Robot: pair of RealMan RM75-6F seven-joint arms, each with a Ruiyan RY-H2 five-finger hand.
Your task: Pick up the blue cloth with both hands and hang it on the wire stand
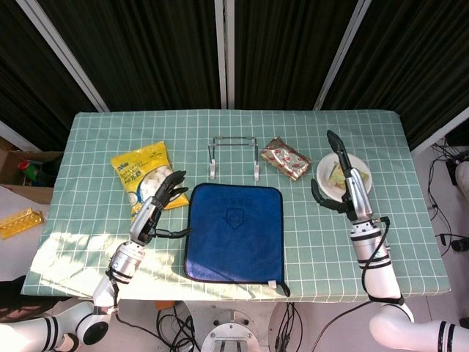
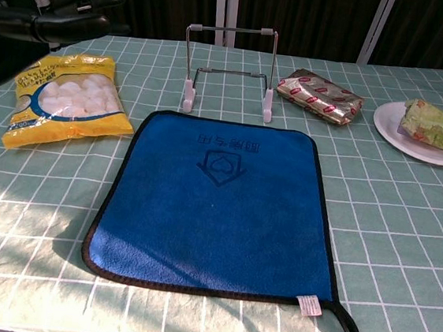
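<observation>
Left hand (image 1: pixel 155 207) hovers just left of the blue cloth (image 1: pixel 234 233), fingers spread, holding nothing; in the chest view it shows only as dark fingers (image 2: pixel 60 2) at the top left corner. Right hand (image 1: pixel 343 180) is well to the right of the cloth, over the white plate (image 1: pixel 360 163), fingers splayed and empty. Blue cloth lies flat on the green checked tablecloth (image 1: pixel 95 147), centre front, dark edging all round, white tag and dark hanging loop at its front right corner (image 2: pixel 311 305). Embossed emblem with a line of characters near the far edge, reading upside down from the chest camera; characters too faint to read. Wire stand (image 1: pixel 234 155) sits upright just behind the cloth's far edge, white feet, nothing on it. Yellow snack bag (image 2: pixel 68 99) with a clear window showing white pieces lies left of the cloth; print on it not legible. Foil snack packet (image 2: pixel 321 96) with red markings lies right of the stand, text unreadable. Plate holds a green-wrapped item (image 2: pixel 433 125).
</observation>
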